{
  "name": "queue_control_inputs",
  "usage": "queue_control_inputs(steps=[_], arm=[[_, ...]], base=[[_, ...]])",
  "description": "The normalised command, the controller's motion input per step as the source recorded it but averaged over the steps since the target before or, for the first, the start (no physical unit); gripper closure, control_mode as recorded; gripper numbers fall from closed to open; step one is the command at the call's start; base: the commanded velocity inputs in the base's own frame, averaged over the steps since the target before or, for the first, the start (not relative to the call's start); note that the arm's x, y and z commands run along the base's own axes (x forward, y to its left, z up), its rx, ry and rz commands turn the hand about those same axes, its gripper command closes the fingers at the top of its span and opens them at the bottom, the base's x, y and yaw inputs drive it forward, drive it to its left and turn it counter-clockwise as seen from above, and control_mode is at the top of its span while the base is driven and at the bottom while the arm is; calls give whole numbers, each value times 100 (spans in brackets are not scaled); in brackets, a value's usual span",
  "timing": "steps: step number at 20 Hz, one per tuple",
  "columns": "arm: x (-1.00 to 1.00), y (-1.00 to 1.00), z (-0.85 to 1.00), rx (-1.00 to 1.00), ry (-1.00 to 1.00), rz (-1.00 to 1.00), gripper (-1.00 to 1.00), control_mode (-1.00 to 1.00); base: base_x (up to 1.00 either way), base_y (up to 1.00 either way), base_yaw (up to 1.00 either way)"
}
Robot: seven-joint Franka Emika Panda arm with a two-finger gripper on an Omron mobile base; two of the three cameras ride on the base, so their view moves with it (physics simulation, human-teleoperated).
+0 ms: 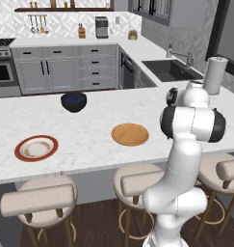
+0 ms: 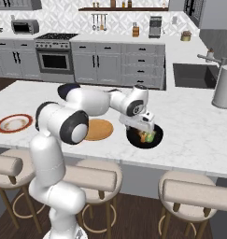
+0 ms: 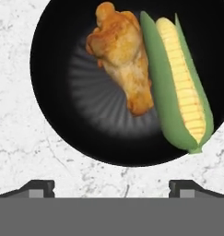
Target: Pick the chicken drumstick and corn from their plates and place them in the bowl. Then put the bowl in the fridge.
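Note:
The dark bowl stands on the marble counter with the golden-brown chicken drumstick and the green-husked corn lying side by side in it. My gripper hovers just above the bowl's near rim, open, with nothing between its fingers. From the right base, the gripper hangs over the bowl, right of the tan wooden plate. The red-rimmed plate lies bare at the far left. The left base view has the wooden plate and the red-rimmed plate. The fridge is out of view.
A paper towel roll stands at the counter's right end beside the sink. Padded stools line the counter's near edge. Grey cabinets and a stove run along the back wall.

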Motion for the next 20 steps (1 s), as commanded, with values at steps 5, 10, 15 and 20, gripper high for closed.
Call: queue_control_inputs(steps=[5, 10, 15, 20], arm=[[24, 47, 0, -6, 0, 0, -100, -100], [35, 3, 0, 0, 0, 0, -100, -100], [43, 0, -15, 1, 3, 0, -100, -100], [6, 0, -31, 0, 1, 2, -100, -100]], base=[[0, 0, 0], [0, 0, 0], [0, 0, 0], [0, 0, 0]])
